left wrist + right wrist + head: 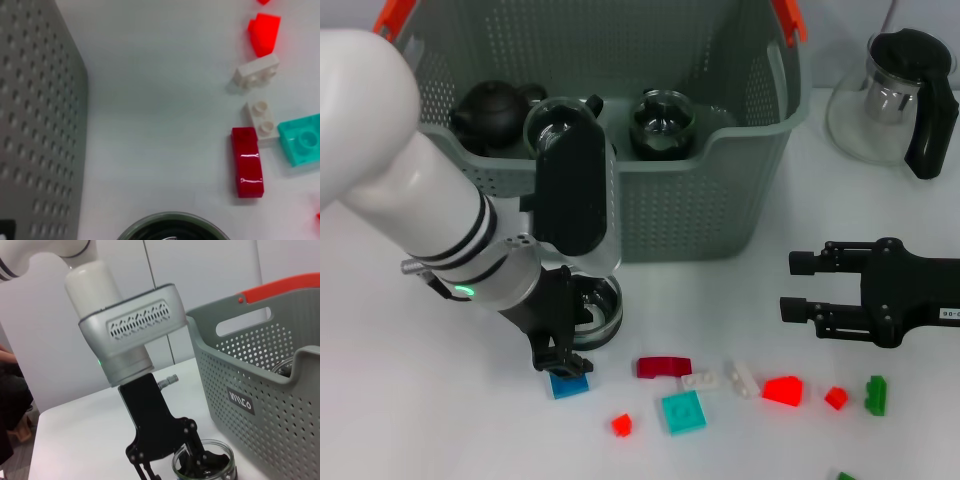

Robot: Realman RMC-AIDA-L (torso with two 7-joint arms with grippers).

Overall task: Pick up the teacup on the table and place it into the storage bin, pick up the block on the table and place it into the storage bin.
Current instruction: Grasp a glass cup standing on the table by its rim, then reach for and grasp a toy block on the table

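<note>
The teacup [598, 308], a small clear glass cup, stands on the white table just in front of the storage bin [670, 215]. My left gripper [572, 340] is down at it and open: one finger reaches inside the cup, the other stays outside its near wall. The right wrist view shows this straddle, with the left gripper [172, 467] over the teacup [206, 466]. A blue block [568, 383] lies right by the outer finger. My right gripper [798, 286] hovers open at the right, apart from everything.
The bin holds a black teapot [490, 110] and two glass cups [662, 122]. Loose blocks lie along the front: dark red [664, 367], teal [682, 411], white [745, 378], red [782, 390], green [875, 395]. A glass kettle [905, 95] stands back right.
</note>
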